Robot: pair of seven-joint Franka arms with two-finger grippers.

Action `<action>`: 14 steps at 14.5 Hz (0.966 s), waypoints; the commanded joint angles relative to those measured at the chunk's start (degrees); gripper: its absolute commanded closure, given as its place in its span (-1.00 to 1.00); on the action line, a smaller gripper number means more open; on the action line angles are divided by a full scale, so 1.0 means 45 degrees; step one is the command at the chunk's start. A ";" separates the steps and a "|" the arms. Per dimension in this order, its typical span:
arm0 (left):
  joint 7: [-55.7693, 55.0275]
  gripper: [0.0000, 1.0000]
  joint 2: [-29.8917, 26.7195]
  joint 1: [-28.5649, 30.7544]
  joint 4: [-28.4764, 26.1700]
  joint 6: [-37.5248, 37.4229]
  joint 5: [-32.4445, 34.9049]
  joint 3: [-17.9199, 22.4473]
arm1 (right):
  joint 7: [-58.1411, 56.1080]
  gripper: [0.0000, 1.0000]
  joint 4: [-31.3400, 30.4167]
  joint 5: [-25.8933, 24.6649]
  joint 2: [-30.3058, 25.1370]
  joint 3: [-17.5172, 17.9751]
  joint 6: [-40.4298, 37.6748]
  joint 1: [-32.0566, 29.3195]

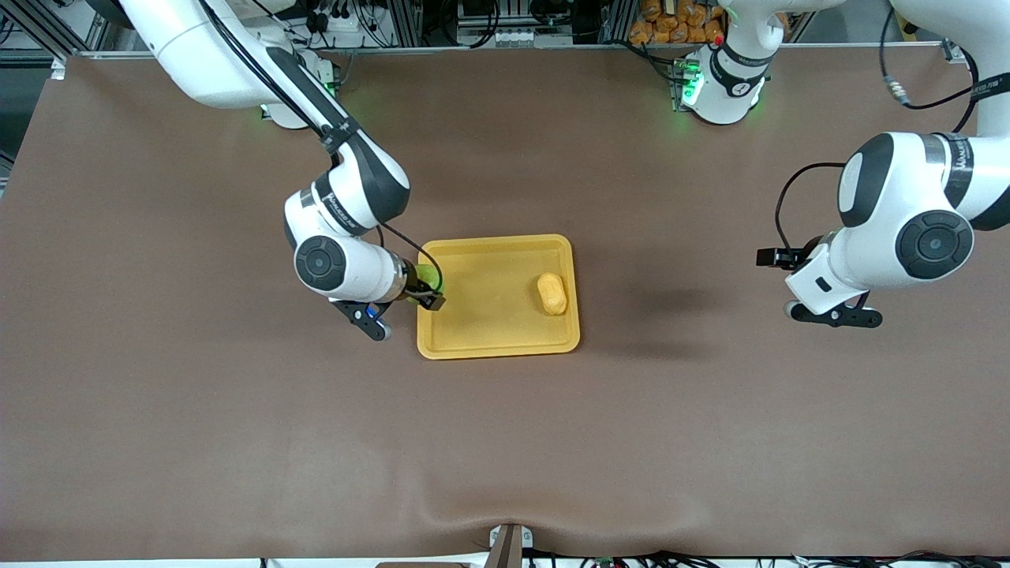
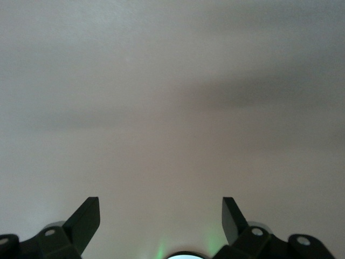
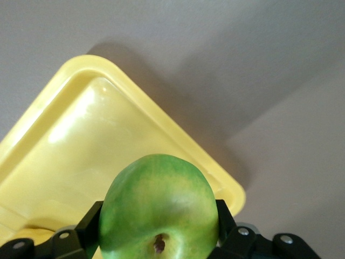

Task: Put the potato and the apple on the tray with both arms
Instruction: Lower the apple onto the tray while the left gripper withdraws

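The yellow tray (image 1: 489, 315) lies on the brown table mat. The yellow-tan potato (image 1: 552, 293) lies in it, near the rim toward the left arm's end. My right gripper (image 1: 424, 296) is shut on the green apple (image 1: 431, 278) and holds it over the tray's rim at the right arm's end. In the right wrist view the apple (image 3: 159, 210) fills the space between the fingers (image 3: 89, 221), stem dimple toward the camera, with the tray (image 3: 108, 140) under it. My left gripper (image 1: 777, 258) is open and empty over bare table, well away from the tray; the left wrist view shows its fingers (image 2: 86, 220) wide apart.
The brown mat (image 1: 237, 434) covers the whole table. The arm bases, lit green, and cables stand along the table's edge farthest from the front camera (image 1: 710, 87).
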 commanded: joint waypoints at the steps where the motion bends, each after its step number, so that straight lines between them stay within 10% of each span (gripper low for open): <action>1: 0.0073 -1.00 0.0141 0.0173 -0.0017 -0.0055 -0.0409 -0.0072 | 0.0998 1.00 0.0559 -0.0013 0.0651 0.0175 0.0419 0.0180; 14: 0.0073 -1.00 0.0142 0.0505 0.0276 0.0003 -0.0448 -0.0072 | 0.1585 1.00 0.0521 -0.0599 0.1667 0.0195 0.1397 0.0649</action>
